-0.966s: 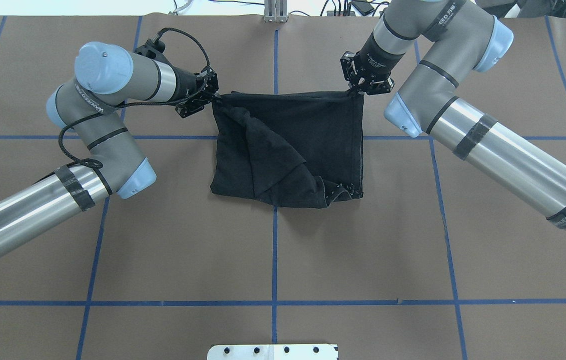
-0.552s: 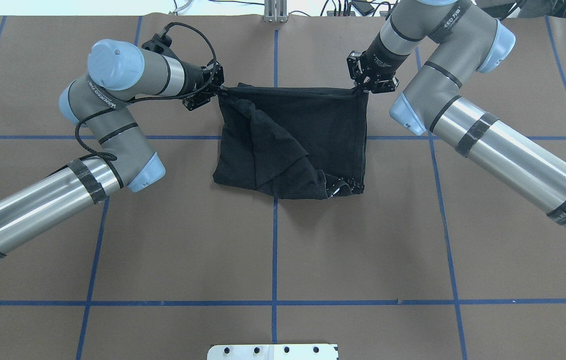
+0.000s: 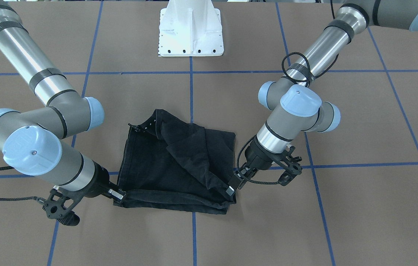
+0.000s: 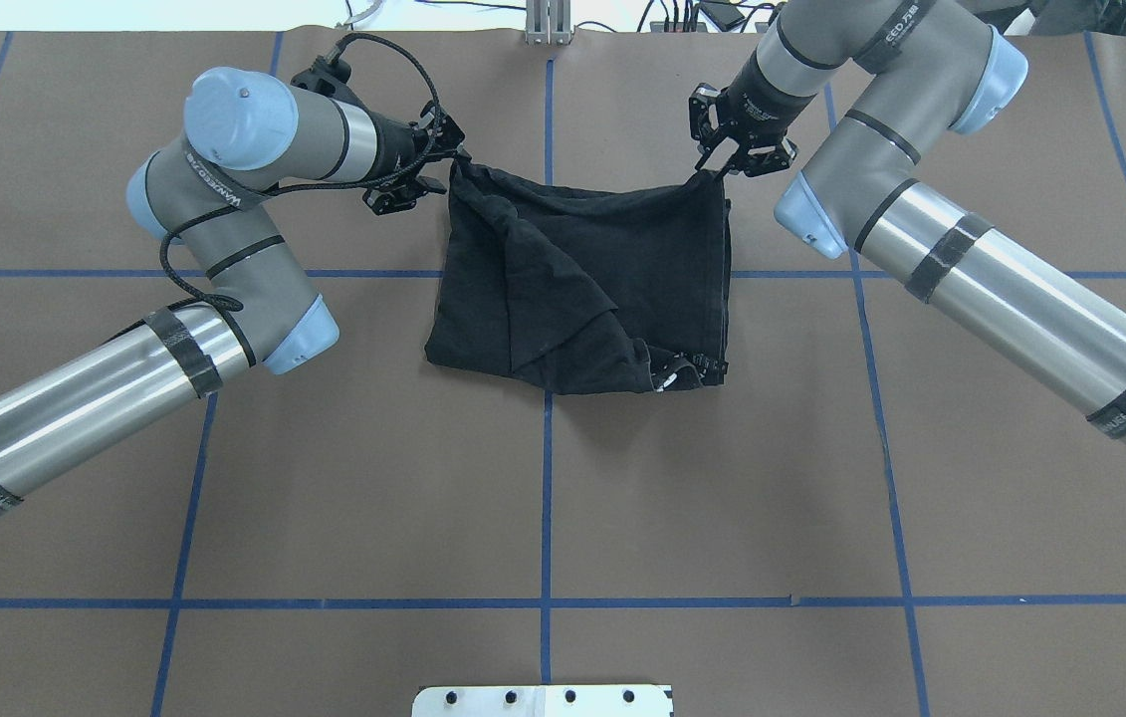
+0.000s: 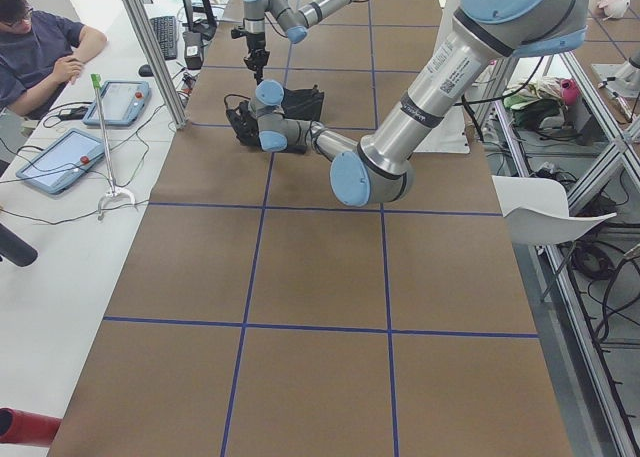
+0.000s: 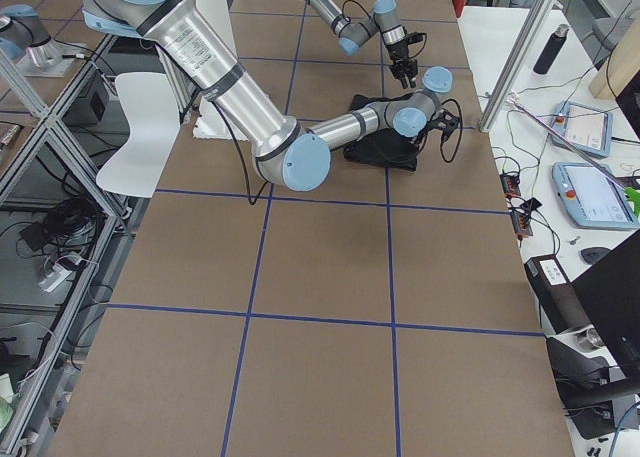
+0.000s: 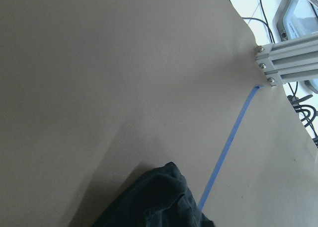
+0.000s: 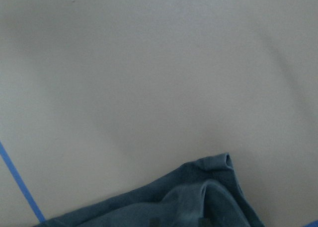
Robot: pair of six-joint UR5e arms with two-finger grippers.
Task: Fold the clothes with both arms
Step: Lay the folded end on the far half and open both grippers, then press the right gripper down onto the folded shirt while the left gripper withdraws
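I am working at a brown table (image 4: 373,478) marked with blue tape lines (image 4: 546,498), my white base (image 3: 191,29) behind me. At the far end a person (image 5: 40,47) is sitting by two tablets (image 5: 50,162). A black T-shirt (image 4: 582,289), folded over, is lying at the table's middle. My left gripper (image 4: 451,164) is letting go of its far left corner, jaws opening. My right gripper (image 4: 717,171) is doing the same at the far right corner, jaws opening too. The shirt's print is hidden in the fold, and my wrist cameras are showing only dark cloth edges.
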